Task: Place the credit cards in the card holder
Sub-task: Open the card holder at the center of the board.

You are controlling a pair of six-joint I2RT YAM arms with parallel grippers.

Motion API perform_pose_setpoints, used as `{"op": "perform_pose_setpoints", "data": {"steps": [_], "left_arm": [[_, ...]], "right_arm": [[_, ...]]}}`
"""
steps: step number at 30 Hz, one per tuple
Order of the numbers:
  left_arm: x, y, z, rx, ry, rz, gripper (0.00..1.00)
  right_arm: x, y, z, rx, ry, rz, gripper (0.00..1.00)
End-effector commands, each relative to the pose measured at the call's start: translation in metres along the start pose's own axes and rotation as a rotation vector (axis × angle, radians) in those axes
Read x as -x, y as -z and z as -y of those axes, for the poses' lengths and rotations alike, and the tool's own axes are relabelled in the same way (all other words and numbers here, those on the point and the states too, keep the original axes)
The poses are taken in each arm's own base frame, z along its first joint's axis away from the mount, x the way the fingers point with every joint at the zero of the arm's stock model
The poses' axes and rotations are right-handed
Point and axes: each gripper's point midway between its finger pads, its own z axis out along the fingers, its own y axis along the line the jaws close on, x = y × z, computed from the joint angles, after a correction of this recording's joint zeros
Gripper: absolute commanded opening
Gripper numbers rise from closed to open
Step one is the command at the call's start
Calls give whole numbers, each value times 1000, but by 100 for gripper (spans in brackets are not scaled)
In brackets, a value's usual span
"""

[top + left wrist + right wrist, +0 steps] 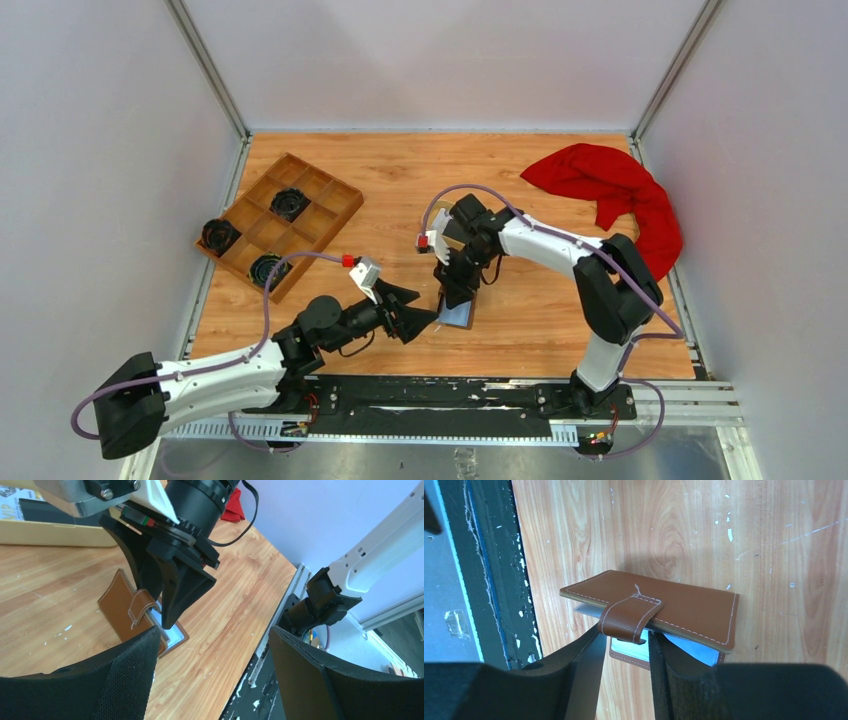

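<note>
**Brown card holder (684,605) under the right fingers (584,665)**

It lies on the table (674,530), central, by the near edge, its cover lifted over a pale card (689,651). Right fingers stand partly apart either side of its strap; whether they pinch it, I cannot tell. Left fingers (125,680), just left, gape wide, holding nothing.

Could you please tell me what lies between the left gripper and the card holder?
Only bare table: the left wrist view shows the open left gripper facing the card holder, nothing else between.
</note>
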Motion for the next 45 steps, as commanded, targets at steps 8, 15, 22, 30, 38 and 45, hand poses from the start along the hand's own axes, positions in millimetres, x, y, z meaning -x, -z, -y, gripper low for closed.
{"op": "perform_pose_setpoints", "data": {"steps": [8,15,22,30,38,45], "left_arm": [[-16,11,-39,152,-58,-15,71],[-18,21,-51,194,-78,-1,64],[-24,13,-55,207,-155,-62,69],[-32,6,-97,415,-205,-89,86],[-35,-14,-108,487,-155,-86,89],[-44,-24,-133,614,-102,-95,79]], "right_arm": [[25,-14,8,67,-65,41,34],[11,-40,31,33,-127,-64,33],[12,-44,35,41,-131,-70,34],[8,-45,33,54,-138,-75,34],[9,-44,30,68,-133,-72,34],[8,-43,29,67,-128,-71,34]]}}
